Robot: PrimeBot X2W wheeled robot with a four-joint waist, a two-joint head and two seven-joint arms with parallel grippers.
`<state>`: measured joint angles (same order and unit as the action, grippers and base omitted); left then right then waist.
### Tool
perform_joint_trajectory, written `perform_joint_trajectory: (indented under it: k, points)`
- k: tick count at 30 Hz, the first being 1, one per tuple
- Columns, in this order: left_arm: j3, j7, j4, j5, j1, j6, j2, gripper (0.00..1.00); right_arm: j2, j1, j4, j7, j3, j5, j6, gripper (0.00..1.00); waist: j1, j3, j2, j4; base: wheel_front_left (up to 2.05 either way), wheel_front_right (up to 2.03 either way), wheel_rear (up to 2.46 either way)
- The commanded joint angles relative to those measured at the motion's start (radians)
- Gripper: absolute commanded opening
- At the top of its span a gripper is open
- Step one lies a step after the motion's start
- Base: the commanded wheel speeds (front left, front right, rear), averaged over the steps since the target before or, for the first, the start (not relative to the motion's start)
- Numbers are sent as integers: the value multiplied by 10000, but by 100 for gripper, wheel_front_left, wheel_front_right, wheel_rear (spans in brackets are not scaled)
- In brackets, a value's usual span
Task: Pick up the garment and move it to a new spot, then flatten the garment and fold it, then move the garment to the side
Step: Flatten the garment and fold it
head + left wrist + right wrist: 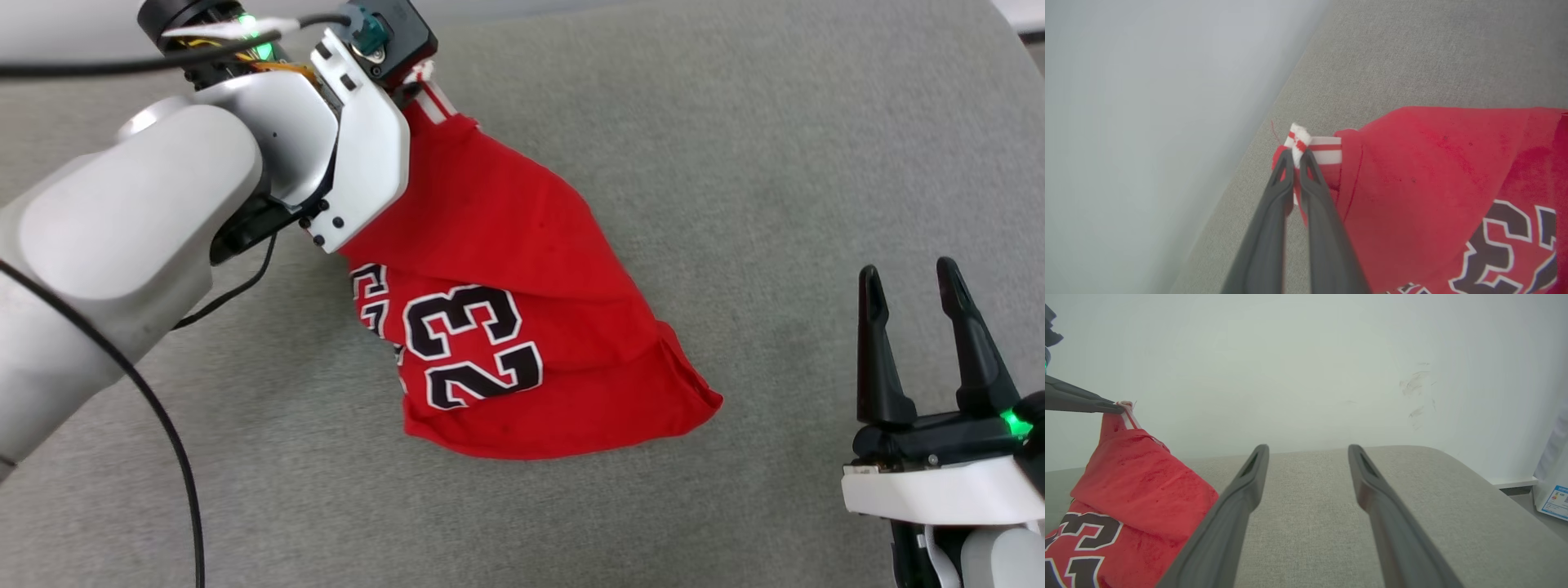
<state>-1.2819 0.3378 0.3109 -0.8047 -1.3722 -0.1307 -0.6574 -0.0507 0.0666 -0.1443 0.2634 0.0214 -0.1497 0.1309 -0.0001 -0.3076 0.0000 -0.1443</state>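
Garment [506,245], red with a black-and-white 23, is left of centre on the grey fabric surface [775,163], its top corner drawn up toward the far left. Nearest, at the right, the right gripper [908,273] stands well apart from the cloth, its fingers spread wide with nothing between them. The right wrist view shows the same wide gap over bare grey fabric. Farther in, the hem and the number lie toward the near side. In the head view the left arm's white wrist housing [367,147] hides the fingers. The left wrist view shows the left gripper [1297,157] pinched tight on the red-and-white striped trim [1327,151]. From the side, the right wrist view shows that corner held above the surface, with a pale wall [1306,355] bearing scuff marks [1414,381] beyond.
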Motion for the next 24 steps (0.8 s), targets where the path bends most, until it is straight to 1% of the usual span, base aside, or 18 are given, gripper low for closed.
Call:
perform_joint_trajectory:
  k: [1,5,8,13,17,18,19,21,24]
  points:
    - [5,20,469,172,223,29,247,0,9,212,-32,19,-28,-122,-3,100,1,-632,0,-500,0,0,0]
    - [22,-177,1406,71,470,31,712,0,10,449,-66,19,-85,-334,-3,100,1,-1257,0,-932,0,0,0]
    - [13,105,1791,332,869,29,1037,0,11,613,-78,19,-130,-450,-3,100,1,-1605,0,-1160,0,0,0]
    - [6,485,2439,375,1213,31,1222,0,11,827,-113,19,-146,-587,-3,100,1,-1972,0,-1409,0,0,0]
    - [-49,507,2824,333,1277,32,1202,1,11,871,-132,19,-96,-605,-3,100,1,-2041,0,-1447,0,0,0]
    - [-58,504,2937,345,1275,34,1182,39,10,874,-127,19,-64,-601,-3,100,1,-2025,0,-1432,0,0,0]
    - [-61,458,2992,463,1242,34,1170,100,10,849,-119,19,-18,-582,-3,100,1,-1977,0,-1392,0,0,0]
    - [-47,129,2925,685,1071,29,1129,100,11,760,-124,19,56,-510,-3,100,1,-1814,0,-1268,0,0,0]
    - [12,-825,2811,902,695,34,1045,100,10,605,-145,19,158,-368,-3,100,1,-1473,0,-1015,0,0,0]
